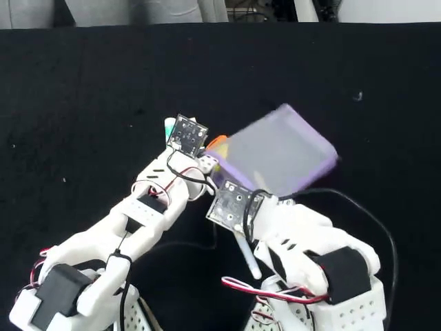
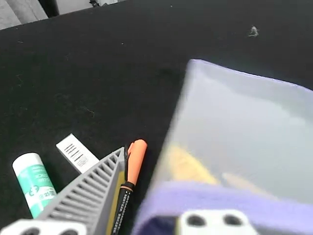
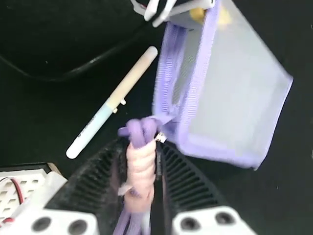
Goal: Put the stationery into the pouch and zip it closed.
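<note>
The translucent purple pouch (image 1: 279, 152) (image 3: 234, 93) stands tilted on its edge between my two grippers, with something yellow inside (image 2: 183, 164). My right gripper (image 3: 142, 142) (image 1: 262, 222) is shut on the pink-purple zip cord (image 3: 141, 161) at one corner. At the other end, my left gripper (image 1: 207, 162) is closing on the pouch's purple edge (image 2: 195, 198); its grey finger (image 2: 93, 193) shows beside it. An orange marker (image 2: 133, 166) (image 1: 217, 141), a white eraser (image 2: 76, 152) and a green-white glue stick (image 2: 32, 183) lie beside the left gripper. A pastel pen (image 3: 112, 100) (image 1: 247, 255) lies by the right arm.
The table is covered in black cloth (image 1: 83, 89), with open room at the back and on both sides. A black cable (image 3: 73, 68) (image 1: 358, 207) curves across the cloth near the right arm's base.
</note>
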